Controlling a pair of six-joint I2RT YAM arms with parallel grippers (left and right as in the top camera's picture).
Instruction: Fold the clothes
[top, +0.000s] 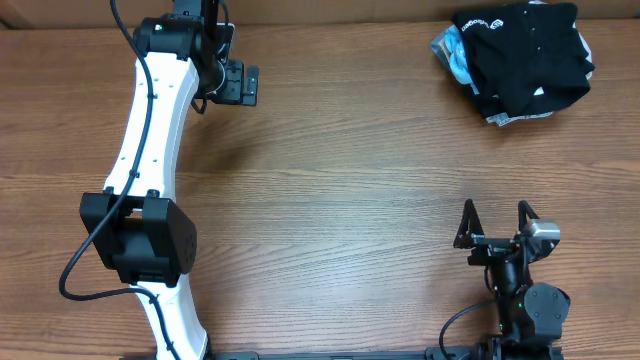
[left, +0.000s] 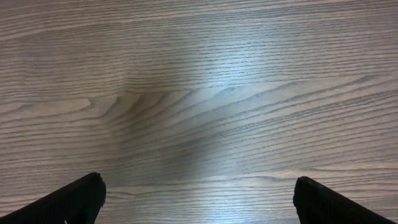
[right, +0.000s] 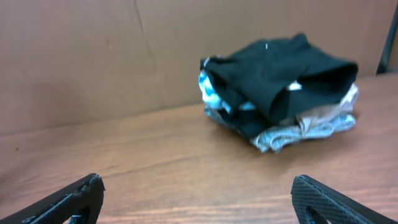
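Observation:
The clothes (top: 525, 55), a black garment with a small white logo, lie crumpled on top of a pile at the table's far right corner; the right wrist view shows them (right: 280, 74) well ahead of the fingers. My right gripper (top: 497, 218) stands open near the front edge, far from the pile, with nothing between its fingertips (right: 78, 196). My left gripper (top: 250, 85) is open at the far left, over bare wood, its fingertips (left: 74, 199) wide apart and empty.
Under the black garment lie a light blue shirt (top: 452, 50) and grey and tan garments (right: 311, 124). A brown cardboard wall (right: 93, 56) stands behind the pile. The wooden table (top: 340, 190) stretches between the arms.

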